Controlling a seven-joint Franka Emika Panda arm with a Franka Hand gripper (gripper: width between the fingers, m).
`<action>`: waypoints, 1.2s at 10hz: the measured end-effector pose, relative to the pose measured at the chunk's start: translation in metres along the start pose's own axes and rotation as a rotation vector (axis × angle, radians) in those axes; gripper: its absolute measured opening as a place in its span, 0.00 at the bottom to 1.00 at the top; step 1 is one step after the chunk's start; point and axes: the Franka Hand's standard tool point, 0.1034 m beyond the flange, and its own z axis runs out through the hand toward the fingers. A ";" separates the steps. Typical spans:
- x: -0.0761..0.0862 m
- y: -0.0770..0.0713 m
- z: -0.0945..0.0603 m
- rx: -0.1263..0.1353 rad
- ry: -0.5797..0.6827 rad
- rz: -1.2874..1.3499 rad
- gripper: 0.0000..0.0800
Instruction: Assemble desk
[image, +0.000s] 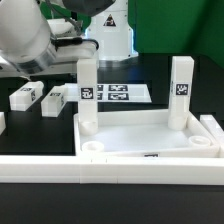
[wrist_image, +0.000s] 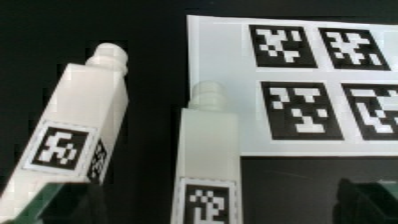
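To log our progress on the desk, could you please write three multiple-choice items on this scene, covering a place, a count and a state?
1. Relative to the desk top, where do the two loose legs lie? A inside it; B on the table, toward the exterior view's left of it; C standing in its sockets.
2. How many upright legs stand in the desk top? A one; B two; C four.
3. The two near corner sockets are: A empty; B filled; C covered.
Answers: 1 B, both lie flat on the black table; 2 B, one in each far corner; 3 A, both holes show open.
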 end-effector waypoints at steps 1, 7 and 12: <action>0.000 0.006 0.001 0.006 -0.001 0.002 0.81; 0.000 0.018 -0.002 0.019 0.010 0.017 0.81; 0.019 0.024 0.004 0.000 -0.009 0.085 0.81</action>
